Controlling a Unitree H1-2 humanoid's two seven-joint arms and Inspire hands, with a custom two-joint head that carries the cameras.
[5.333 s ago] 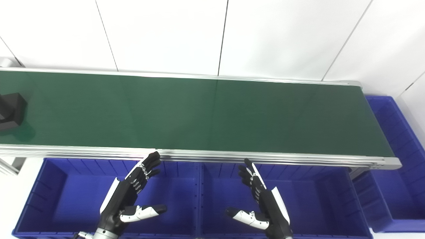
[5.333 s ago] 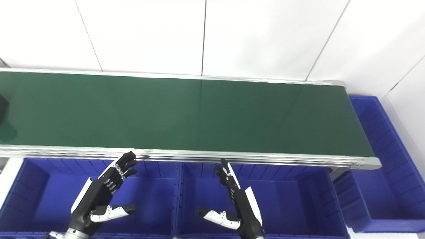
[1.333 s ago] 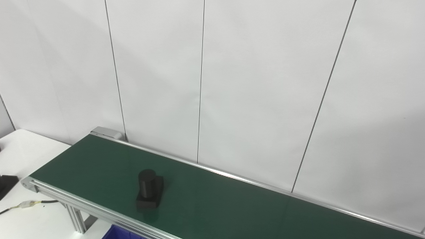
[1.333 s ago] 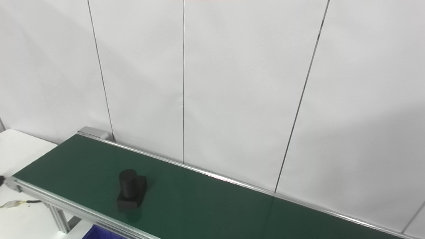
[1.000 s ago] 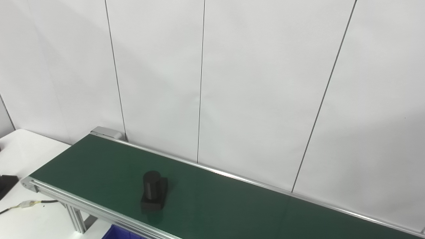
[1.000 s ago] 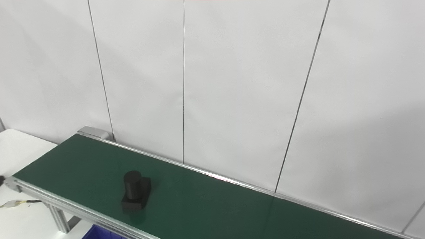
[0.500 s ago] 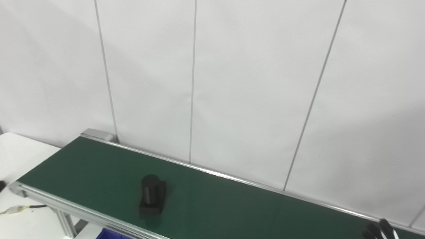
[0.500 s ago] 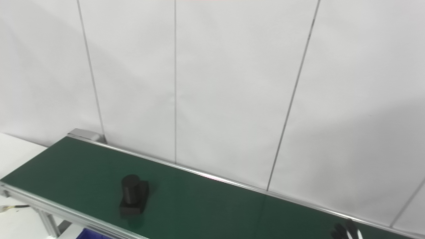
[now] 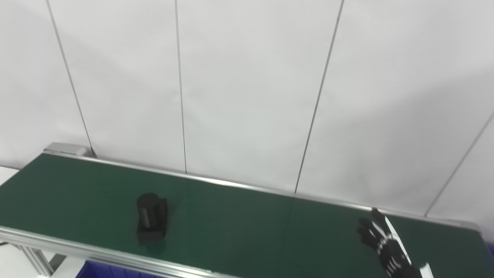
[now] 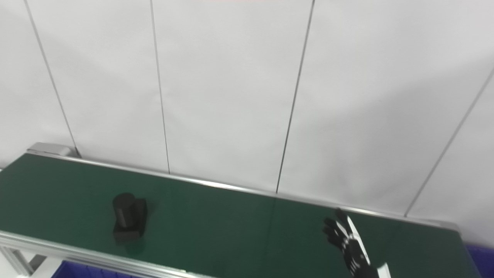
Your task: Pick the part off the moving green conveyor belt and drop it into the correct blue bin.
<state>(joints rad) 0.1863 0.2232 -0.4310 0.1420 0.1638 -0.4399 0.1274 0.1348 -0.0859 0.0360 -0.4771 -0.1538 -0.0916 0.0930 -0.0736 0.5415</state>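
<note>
A black part (image 9: pixel 151 216), a short cylinder standing on a block base, rides on the green conveyor belt (image 9: pixel 251 235) toward its left end, close to the near rail. My right hand (image 9: pixel 386 247) rises from the bottom right over the belt's right portion, fingers stretched and apart, holding nothing, far to the right of the part. In the right eye view the part (image 10: pixel 129 220) and the right hand (image 10: pixel 349 245) stand the same way. My left hand is out of view.
A sliver of a blue bin (image 9: pixel 100 269) shows under the belt's near rail at the lower left, and a corner of another blue bin (image 10: pixel 479 255) past the belt's right end. A white panelled wall (image 9: pixel 247 96) stands right behind the belt.
The camera has swung to the right, shifting the whole picture. The part has ridden a little rightward along the belt. My right hand has come up higher into view at the bottom right.
</note>
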